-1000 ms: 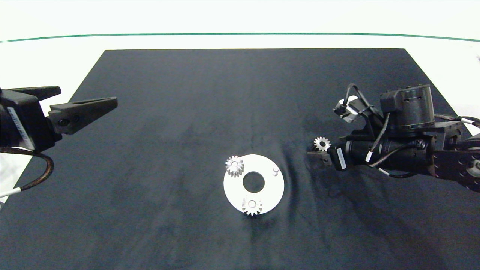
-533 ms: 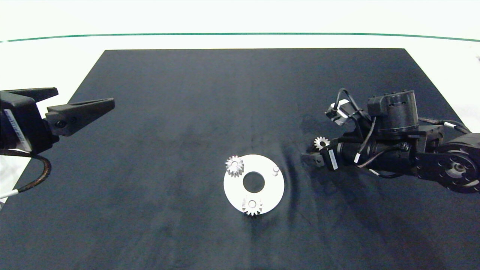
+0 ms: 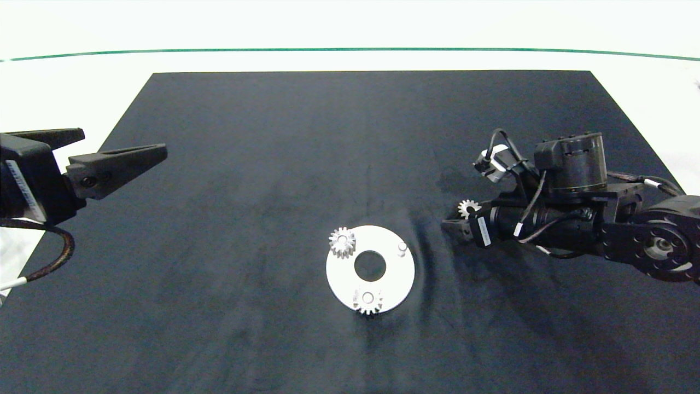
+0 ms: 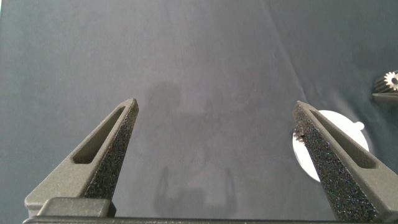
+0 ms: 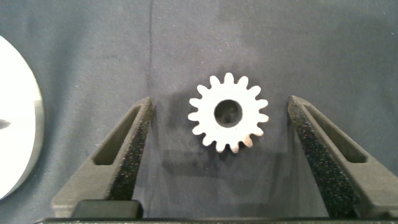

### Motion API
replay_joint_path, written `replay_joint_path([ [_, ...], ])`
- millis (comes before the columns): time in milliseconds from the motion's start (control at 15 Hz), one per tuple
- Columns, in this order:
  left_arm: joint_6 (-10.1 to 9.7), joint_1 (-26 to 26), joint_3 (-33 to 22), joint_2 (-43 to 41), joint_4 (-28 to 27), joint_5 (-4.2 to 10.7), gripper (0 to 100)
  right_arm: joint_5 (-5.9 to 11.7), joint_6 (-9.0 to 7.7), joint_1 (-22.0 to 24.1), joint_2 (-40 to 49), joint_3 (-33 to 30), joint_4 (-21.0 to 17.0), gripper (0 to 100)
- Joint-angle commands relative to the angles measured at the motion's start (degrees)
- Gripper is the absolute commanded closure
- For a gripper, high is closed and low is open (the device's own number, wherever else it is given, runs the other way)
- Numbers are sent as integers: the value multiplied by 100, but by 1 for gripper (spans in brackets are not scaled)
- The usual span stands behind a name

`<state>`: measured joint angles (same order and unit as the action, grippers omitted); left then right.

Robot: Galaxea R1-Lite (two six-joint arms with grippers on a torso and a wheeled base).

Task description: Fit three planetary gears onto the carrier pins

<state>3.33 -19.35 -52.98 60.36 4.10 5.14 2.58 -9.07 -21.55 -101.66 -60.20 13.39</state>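
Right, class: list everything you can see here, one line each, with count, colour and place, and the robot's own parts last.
Planetary gears: three, silver-white; two seated on the disc, at its far-left and near edge; one loose on the cloth, right of the disc.
Disc: one, white, ring-shaped, mid-cloth.
Bare carrier pin: one, white, disc's far-right.
Cloth: one, black, covering the table.
Table: one, white.
Left pincer: open, idle at the cloth's left edge.
Right pincer: open, straddling the loose gear, not touching.
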Motion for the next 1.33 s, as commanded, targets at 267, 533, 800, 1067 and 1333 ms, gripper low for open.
replay_joint_path([
  [267, 1, 80, 7, 11, 3, 4, 0, 49, -86, -16, -3, -124, -20, 26],
  [533, 10, 124, 7, 20, 3, -84, 0, 58, -77, -16, -12, -71, -29, 33],
  [800, 10, 150, 7, 20, 3, -84, 0, 58, -77, -16, -12, -71, -47, 42],
  [1067, 10, 150, 33, 20, 3, -84, 0, 84, -86, -16, -3, -71, -47, 50],
  [1333, 10, 150, 42, 20, 3, -84, 0, 93, -77, -16, -3, -71, -99, 57],
])
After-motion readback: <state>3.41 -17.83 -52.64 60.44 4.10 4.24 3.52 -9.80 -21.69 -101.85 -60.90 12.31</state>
